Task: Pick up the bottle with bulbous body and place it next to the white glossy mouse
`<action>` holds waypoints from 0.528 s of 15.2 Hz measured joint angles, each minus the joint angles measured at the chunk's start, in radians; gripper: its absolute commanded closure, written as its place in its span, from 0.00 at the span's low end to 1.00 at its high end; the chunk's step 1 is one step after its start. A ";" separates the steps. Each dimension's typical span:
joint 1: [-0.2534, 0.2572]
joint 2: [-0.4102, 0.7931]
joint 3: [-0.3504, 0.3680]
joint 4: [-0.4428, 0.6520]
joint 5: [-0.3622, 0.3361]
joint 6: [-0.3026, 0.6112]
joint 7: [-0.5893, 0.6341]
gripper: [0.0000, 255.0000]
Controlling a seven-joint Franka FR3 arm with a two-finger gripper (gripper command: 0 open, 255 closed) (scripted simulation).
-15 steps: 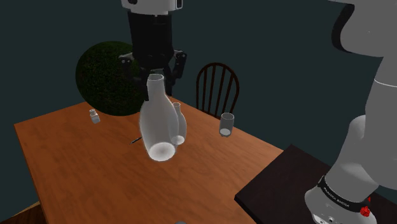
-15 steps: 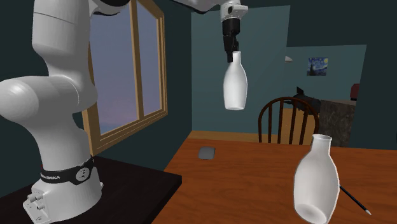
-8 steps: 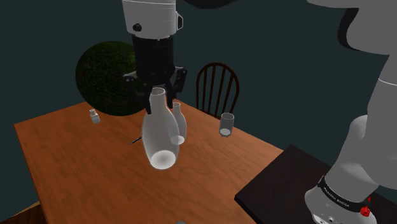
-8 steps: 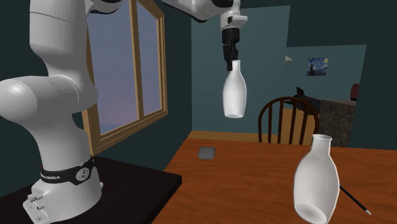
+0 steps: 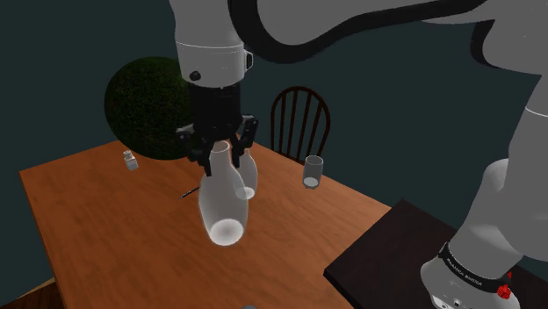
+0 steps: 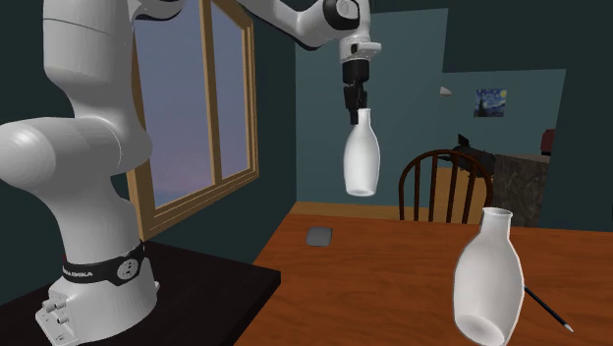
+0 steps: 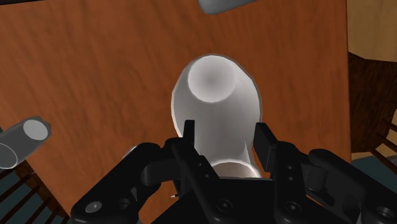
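My gripper (image 5: pixel 219 151) is shut on the neck of a pale bottle with a bulbous body (image 5: pixel 221 204), which hangs upright in the air above the wooden table (image 5: pixel 105 219). In the second exterior view the gripper (image 6: pixel 355 104) holds the bottle (image 6: pixel 361 162) high over the table's far part. A small grey mouse (image 6: pixel 319 236) lies on the table below it, near the stand. In the wrist view both fingers (image 7: pixel 189 137) clasp the bottle (image 7: pixel 216 95), and the mouse (image 7: pixel 221 5) lies beyond the bottle's base.
A second similar bottle (image 5: pixel 248 172) (image 6: pixel 488 280) stands on the table, with a black pen (image 6: pixel 545 307) beside it. A glass (image 5: pixel 313 171), a small shaker (image 5: pixel 130 160), a wooden chair (image 5: pixel 300 118), a round bush (image 5: pixel 145 105) and the dark stand (image 5: pixel 404 259) surround the area.
The arm has lowered the held bottle towards the table and shifted it slightly to the shoulder view's right. The grip has stayed the same.
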 measured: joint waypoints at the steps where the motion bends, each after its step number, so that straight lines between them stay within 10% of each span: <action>1: -0.002 -0.002 -0.001 -0.018 0.001 0.016 0.000 1.00; 8: -0.005 0.002 -0.003 -0.105 -0.005 0.106 0.010 1.00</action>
